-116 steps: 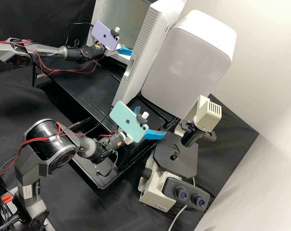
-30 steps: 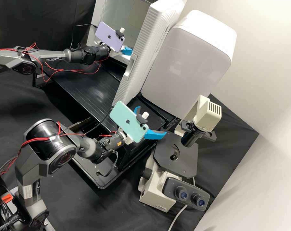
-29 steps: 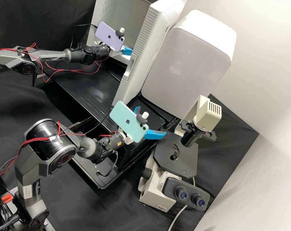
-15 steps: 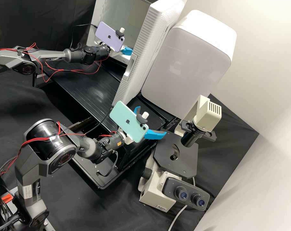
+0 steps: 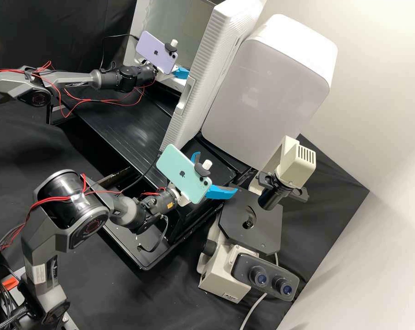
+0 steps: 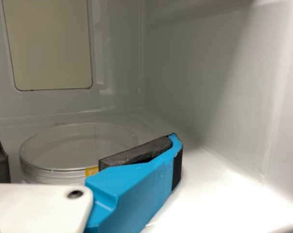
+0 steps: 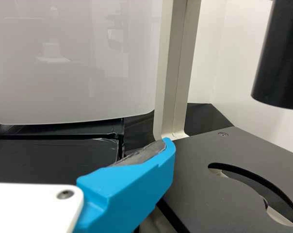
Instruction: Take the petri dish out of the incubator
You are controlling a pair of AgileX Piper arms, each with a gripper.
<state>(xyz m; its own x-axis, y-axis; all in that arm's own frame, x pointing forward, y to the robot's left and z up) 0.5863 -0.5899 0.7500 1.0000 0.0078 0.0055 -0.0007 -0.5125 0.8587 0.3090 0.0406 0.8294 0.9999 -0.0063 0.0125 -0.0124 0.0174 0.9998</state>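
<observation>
A clear round petri dish [image 6: 73, 153] lies on the white floor of the incubator [image 5: 267, 91], whose ribbed door [image 5: 212, 68] stands open. My left gripper [image 6: 83, 145] is inside the chamber, open, with one blue finger [image 6: 137, 184] on each side of the dish's near part; I cannot tell if a pad touches it. In the high view the left gripper [image 5: 182, 72] sits at the chamber mouth under a purple phone. My right gripper [image 5: 216, 176] is open and holds nothing, low in front of the incubator beside the microscope stage [image 7: 224, 170].
A white microscope [image 5: 248, 270] with a black stage stands right of the right gripper. A black ribbed tray [image 5: 125, 128] runs under both arms. The incubator's back wall has a beige panel [image 6: 47, 43]. Red cables trail along the left arm [image 5: 70, 87].
Since 3.9 s ago the left arm has pushed farther into the incubator. Over the last second nothing visibly moves, and the right arm has kept still.
</observation>
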